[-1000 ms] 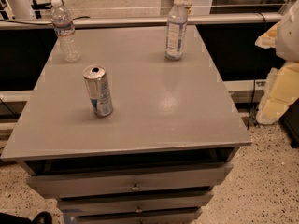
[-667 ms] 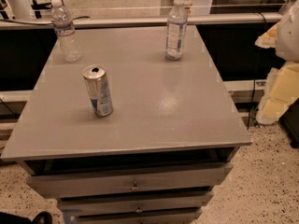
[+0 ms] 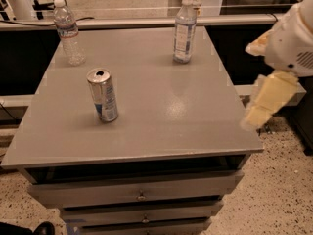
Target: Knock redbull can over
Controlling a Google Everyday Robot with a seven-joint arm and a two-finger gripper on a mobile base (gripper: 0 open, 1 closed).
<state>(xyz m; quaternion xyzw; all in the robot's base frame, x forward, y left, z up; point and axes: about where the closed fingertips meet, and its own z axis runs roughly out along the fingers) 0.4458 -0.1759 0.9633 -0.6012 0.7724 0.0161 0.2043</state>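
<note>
The redbull can (image 3: 103,95), slim and silver with blue patches and an open pull-tab top, stands upright on the left half of the grey table top (image 3: 166,106). My gripper (image 3: 264,104), pale yellow under a white arm housing, hangs at the right edge of the view, just past the table's right front corner. It is far to the right of the can and touches nothing.
Two clear plastic water bottles with white caps stand upright at the back of the table, one at the back left (image 3: 68,32) and one at the back centre-right (image 3: 184,30). Drawers (image 3: 142,196) sit under the table top. The floor is speckled.
My arm and gripper have moved a little left and closer, toward the table's right edge. The can and bottles have not moved.
</note>
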